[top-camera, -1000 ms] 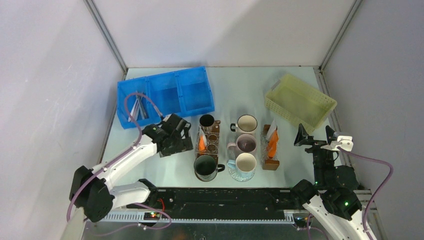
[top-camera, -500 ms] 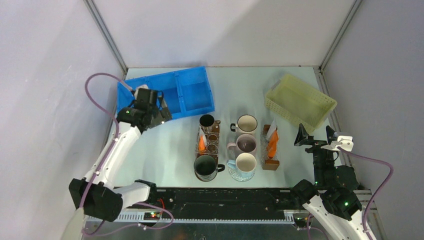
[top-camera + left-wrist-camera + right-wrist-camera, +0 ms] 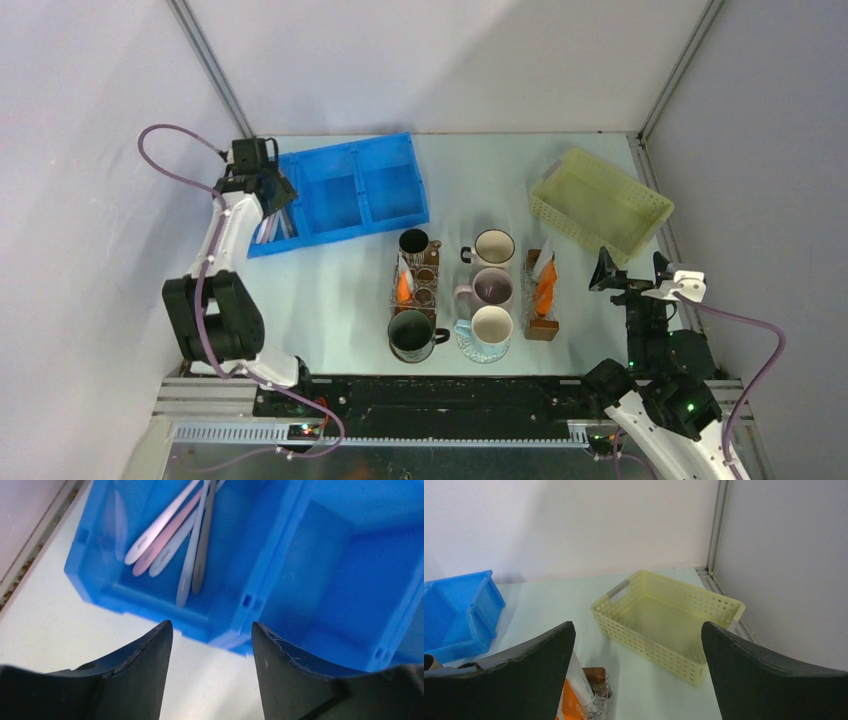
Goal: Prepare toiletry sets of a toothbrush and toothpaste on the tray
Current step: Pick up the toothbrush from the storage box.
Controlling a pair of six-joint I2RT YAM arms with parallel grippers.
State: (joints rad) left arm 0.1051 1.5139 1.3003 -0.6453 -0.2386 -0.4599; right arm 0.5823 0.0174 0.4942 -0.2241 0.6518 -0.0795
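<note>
Blue bin [image 3: 345, 190] reached: left gripper [image 3: 211, 627] has swung over its toothbrushes [image 3: 191, 555], jaws apart

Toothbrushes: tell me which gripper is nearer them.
Left. The left gripper hovers over the blue bin holding the toothbrushes; the right gripper is across the table by the yellow basket.
</note>
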